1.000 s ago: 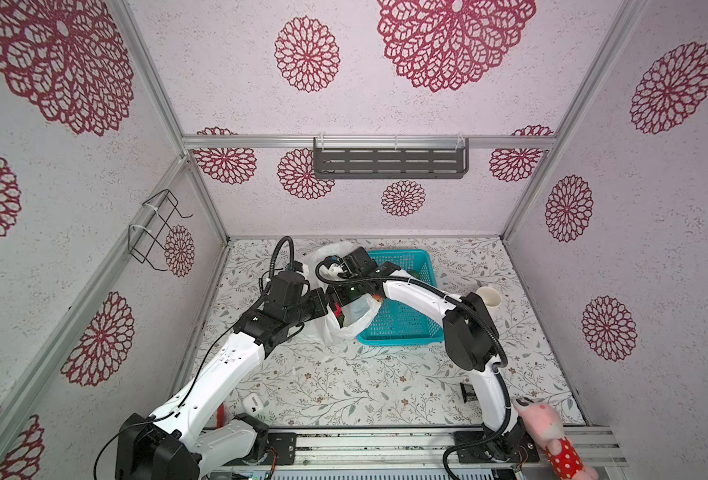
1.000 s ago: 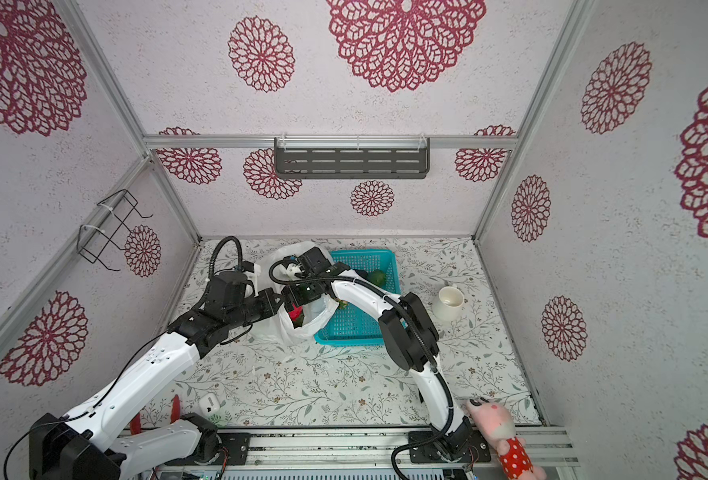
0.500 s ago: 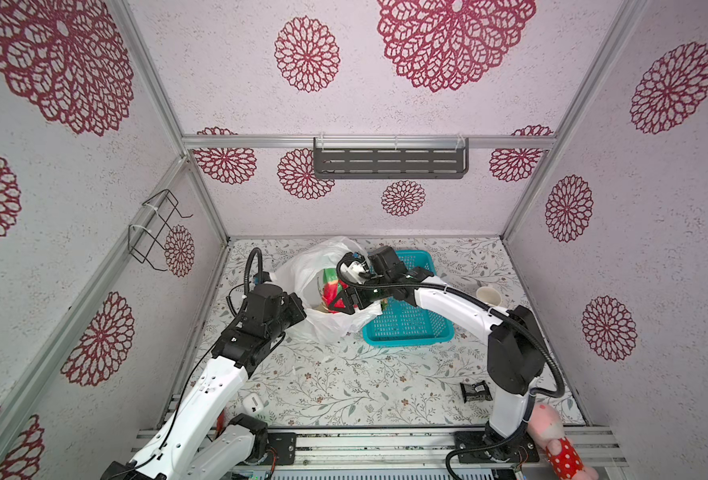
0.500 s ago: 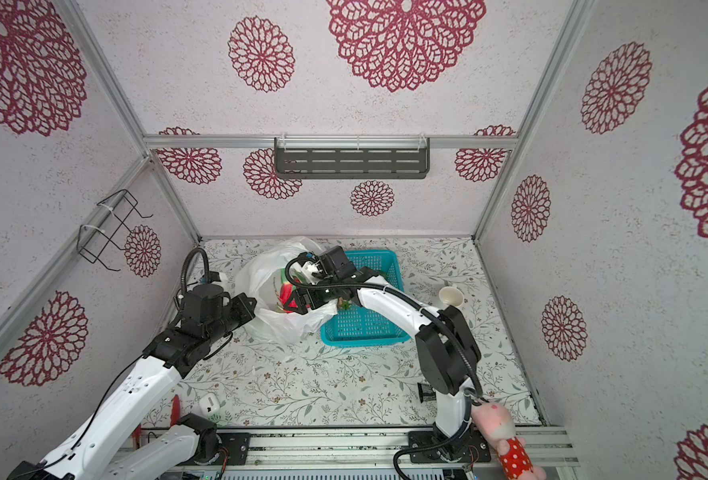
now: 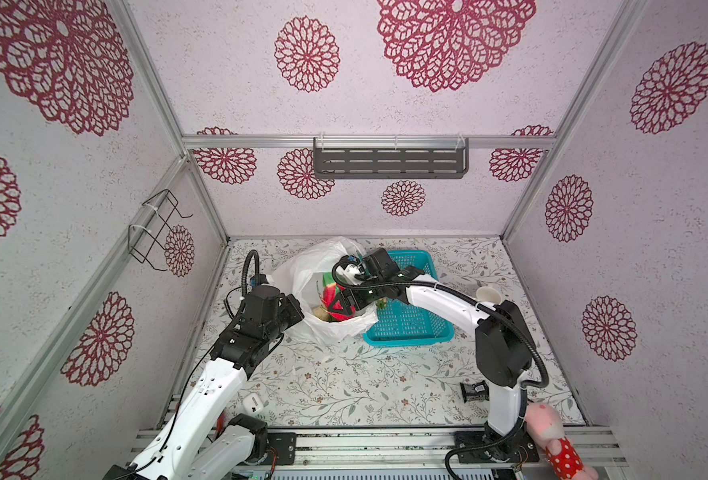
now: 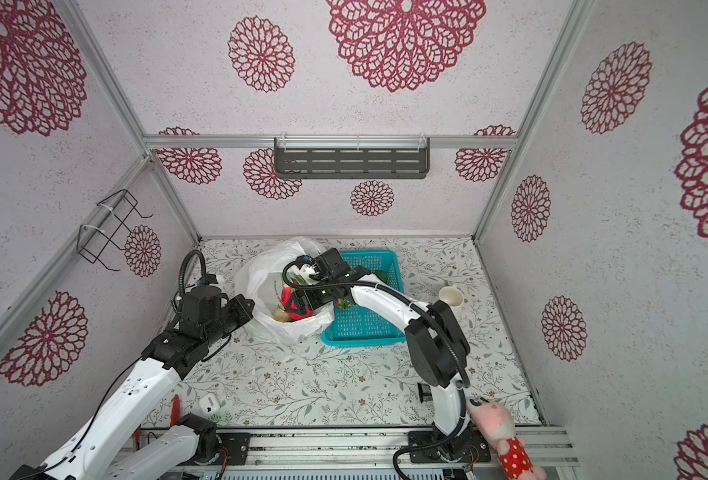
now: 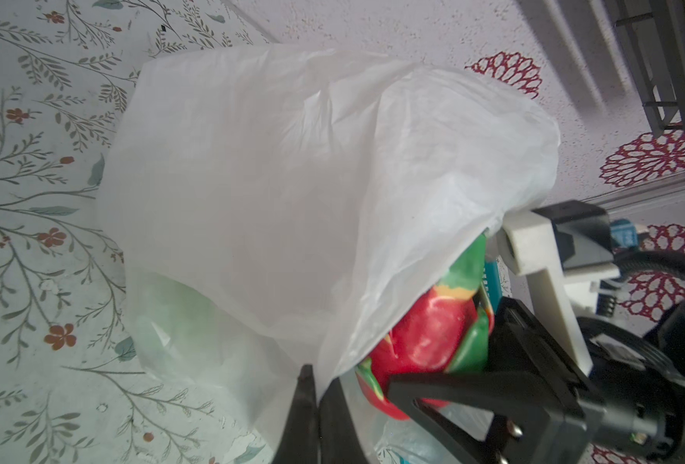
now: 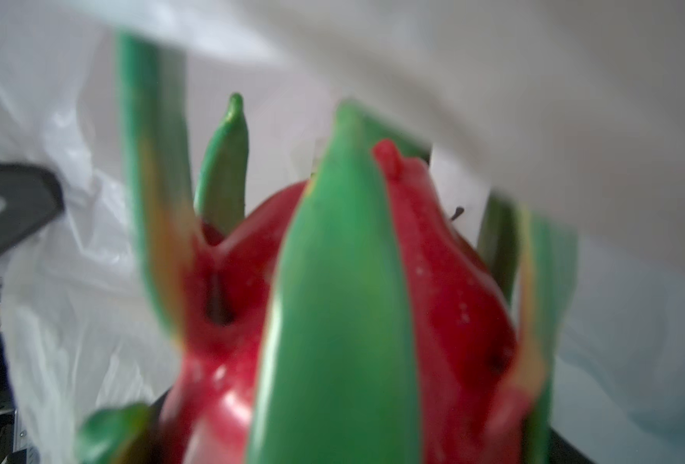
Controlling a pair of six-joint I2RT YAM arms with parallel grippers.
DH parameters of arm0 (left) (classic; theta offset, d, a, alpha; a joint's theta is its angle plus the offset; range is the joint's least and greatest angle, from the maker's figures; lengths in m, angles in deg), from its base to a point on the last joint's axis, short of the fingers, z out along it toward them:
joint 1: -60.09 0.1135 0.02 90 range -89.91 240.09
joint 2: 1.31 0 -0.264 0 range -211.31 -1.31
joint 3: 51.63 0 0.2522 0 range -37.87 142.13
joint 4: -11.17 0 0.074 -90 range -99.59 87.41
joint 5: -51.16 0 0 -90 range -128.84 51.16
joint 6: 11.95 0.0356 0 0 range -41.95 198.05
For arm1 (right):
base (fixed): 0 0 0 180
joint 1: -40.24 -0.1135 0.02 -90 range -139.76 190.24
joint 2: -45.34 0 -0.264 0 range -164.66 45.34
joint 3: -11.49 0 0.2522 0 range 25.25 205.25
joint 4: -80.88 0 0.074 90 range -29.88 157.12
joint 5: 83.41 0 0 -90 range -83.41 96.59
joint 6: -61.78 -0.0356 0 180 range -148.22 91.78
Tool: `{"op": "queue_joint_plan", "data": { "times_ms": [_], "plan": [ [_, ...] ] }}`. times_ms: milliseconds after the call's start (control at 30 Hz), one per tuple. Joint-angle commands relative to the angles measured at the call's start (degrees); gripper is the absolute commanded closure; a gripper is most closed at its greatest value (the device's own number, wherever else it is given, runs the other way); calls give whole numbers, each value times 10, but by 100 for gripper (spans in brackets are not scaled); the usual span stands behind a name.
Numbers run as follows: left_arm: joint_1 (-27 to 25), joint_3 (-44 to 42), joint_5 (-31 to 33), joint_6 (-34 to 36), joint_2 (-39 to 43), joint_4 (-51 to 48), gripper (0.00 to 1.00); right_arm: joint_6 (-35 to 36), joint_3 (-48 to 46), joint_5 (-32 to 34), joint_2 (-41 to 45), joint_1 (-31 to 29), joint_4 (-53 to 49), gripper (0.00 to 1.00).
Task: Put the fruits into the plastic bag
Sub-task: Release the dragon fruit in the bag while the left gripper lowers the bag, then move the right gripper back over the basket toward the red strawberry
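While the left gripper (image 7: pixel 315 383) is closed tight on the near rim of the plastic bag (image 5: pixel 302 270) and holds its mouth open, the right gripper (image 5: pixel 339 306) reaches into that mouth. Its jaws are spread wide around the dragon fruit (image 5: pixel 330 293), which it grips. The bag lies against the teal basket (image 5: pixel 410 330), and a pale fruit (image 5: pixel 318 315) rests inside it, below the dragon fruit.

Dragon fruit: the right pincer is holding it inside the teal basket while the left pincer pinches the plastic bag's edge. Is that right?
Not quite. The right pincer holds the dragon fruit inside the plastic bag's mouth, not in the teal basket beside it, as the left wrist view shows. The left pincer does pinch the bag's edge.
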Motion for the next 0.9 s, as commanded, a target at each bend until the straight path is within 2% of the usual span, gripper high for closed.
{"op": "queue_joint_plan", "data": {
  "times_ms": [0, 100, 200, 400, 533, 667, 867],
  "plan": [
    [3, 8, -18, -8, -9, 13, 100, 13, 83, -7, -15, -6, 9, 13],
    [3, 10, -31, -11, -16, 21, 100, 5, 117, -10, -47, -7, 15, 10],
    [3, 11, -42, -12, -25, 33, 100, 0, 152, -7, -88, -7, 18, 1],
    [3, 25, -53, -8, -46, 37, 100, 14, 191, -8, -119, -7, 7, 1],
    [3, 24, -53, -8, -48, 37, 100, 33, 183, 12, -93, -7, -12, 1],
    [3, 27, -34, -6, -47, 26, 100, 43, 138, 40, -37, -7, -7, 1],
    [7, 26, -12, -11, -45, 23, 100, 20, -23, 59, 117, -1, 71, 1]
  ]
}}
